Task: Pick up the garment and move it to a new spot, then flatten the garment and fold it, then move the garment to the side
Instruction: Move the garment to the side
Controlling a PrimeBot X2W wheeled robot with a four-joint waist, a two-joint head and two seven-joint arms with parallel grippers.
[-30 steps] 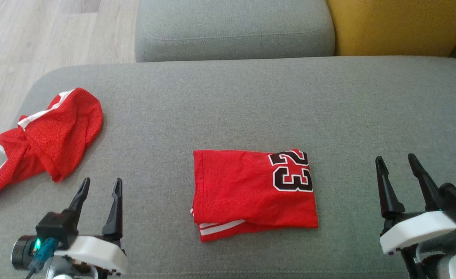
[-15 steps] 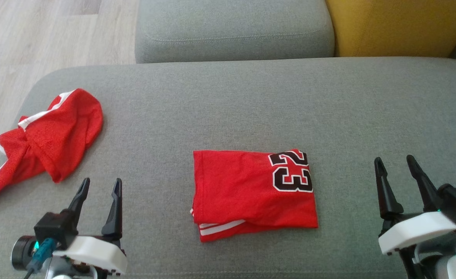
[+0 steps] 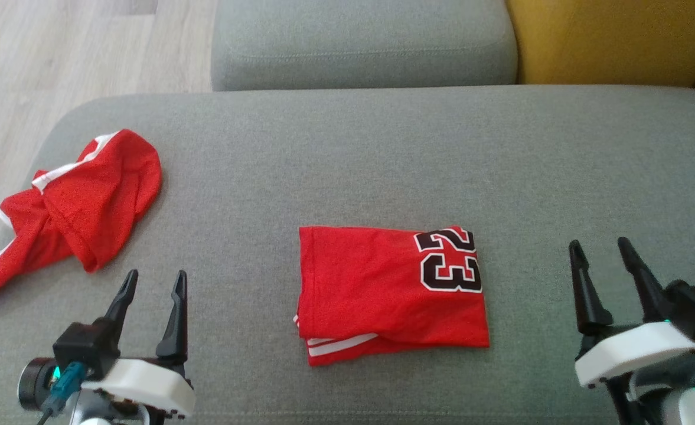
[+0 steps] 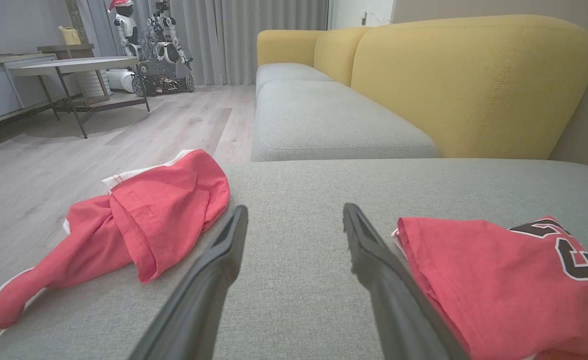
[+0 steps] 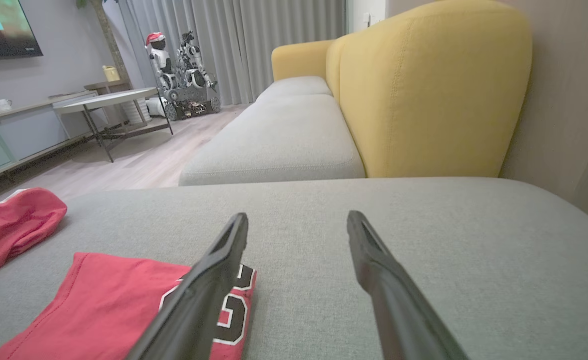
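While both claws hang wide and empty over the near edge of the grey sofa cushion (image 3: 382, 153), the folded garment (image 3: 382, 289) lies flat between them, the left claw (image 3: 156, 274) off to one side and the right claw (image 3: 599, 243) to the other, neither touching it. It is a red jersey with the black number turned up at one corner and a white-striped layer peeking out along its near edge.

To my eye the folding looks finished, and what remains is carrying it aside. That is where trouble could come. If a claw pinches only the top layer, the fold will open as it lifts. If one claw lifts ahead of the other, the stack will skew and sag in the middle.

A crumpled red garment (image 3: 72, 203) sits at the left end of the cushion, one end trailing close to the edge above the floor (image 3: 58, 53). Setting the folded piece down that way risks landing on it or nudging it off. Dragging rather than lifting would rumple the fold against the cushion's rough weave.
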